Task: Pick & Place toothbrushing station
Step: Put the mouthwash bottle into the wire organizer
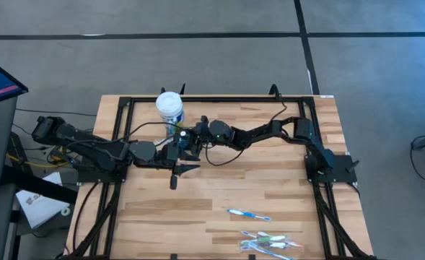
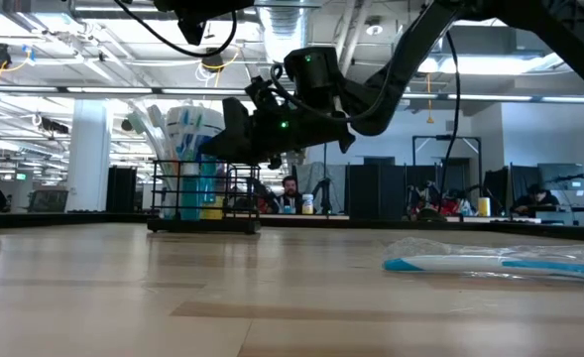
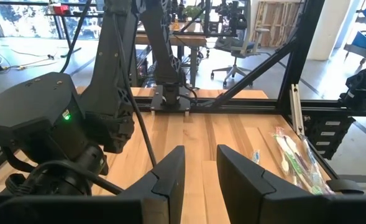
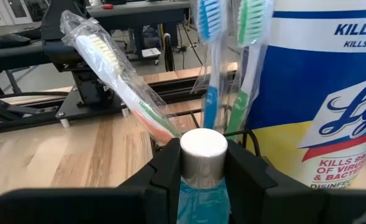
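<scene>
The black wire caddy point(image 2: 202, 210) stands on the table at the far left-centre, with wrapped toothbrushes point(image 4: 210, 56) upright in it. It is right in front of the white blue-labelled tub point(image 1: 169, 107). My right gripper point(image 4: 203, 155) is just above and beside the caddy and is shut on a teal toothpaste tube with a white cap point(image 4: 203, 148). My left gripper point(image 3: 200, 152) hovers close by, nearer the table's near edge, open and empty. It points toward the table's right. My right gripper pinches the toothpaste tube between its two fingers point(image 4: 165, 171), one on each side, just below the white cap point(image 4: 203, 163). The teal body point(image 4: 200, 202) runs back between the fingers. Whether the tube rests in the caddy, I cannot tell.
One loose toothbrush point(image 1: 248, 214) and a heap of wrapped ones point(image 1: 270, 242) lie near the table's near right edge. They also show in the low view point(image 2: 490, 263). Black frame rails point(image 1: 313, 130) run along the table's sides. Bare wood lies in the middle.
</scene>
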Available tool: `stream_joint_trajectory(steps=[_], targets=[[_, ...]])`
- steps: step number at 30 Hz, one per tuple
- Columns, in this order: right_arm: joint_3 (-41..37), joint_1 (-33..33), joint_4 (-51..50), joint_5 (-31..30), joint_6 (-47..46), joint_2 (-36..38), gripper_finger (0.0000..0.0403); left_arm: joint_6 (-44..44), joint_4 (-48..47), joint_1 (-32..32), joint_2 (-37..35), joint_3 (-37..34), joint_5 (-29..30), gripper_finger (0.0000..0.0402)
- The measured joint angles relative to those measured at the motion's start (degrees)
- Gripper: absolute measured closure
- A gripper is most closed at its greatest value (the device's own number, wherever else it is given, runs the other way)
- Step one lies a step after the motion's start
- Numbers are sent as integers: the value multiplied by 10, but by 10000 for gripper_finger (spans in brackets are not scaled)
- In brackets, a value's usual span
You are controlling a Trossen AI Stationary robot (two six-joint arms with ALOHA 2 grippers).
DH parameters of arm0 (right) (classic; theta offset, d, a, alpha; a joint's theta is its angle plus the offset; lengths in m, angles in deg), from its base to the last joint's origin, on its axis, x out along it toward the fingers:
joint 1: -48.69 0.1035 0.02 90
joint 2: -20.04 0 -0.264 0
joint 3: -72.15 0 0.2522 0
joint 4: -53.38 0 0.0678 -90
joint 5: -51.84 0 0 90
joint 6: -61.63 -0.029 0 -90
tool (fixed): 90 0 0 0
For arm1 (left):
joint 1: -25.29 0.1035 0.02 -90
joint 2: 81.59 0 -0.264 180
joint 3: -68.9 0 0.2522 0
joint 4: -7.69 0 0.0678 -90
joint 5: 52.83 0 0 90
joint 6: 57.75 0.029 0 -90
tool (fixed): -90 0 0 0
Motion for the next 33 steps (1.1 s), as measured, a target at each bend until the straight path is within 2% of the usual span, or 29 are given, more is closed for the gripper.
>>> stream_joint_trajectory(steps=[13, 33], targets=[[0, 0, -4, 0, 0, 0, 298, 0, 0, 0, 0, 0, 0, 314], [0, 0, -6, 0, 7, 0, 294, 0, 0, 0, 0, 0, 0, 314]])
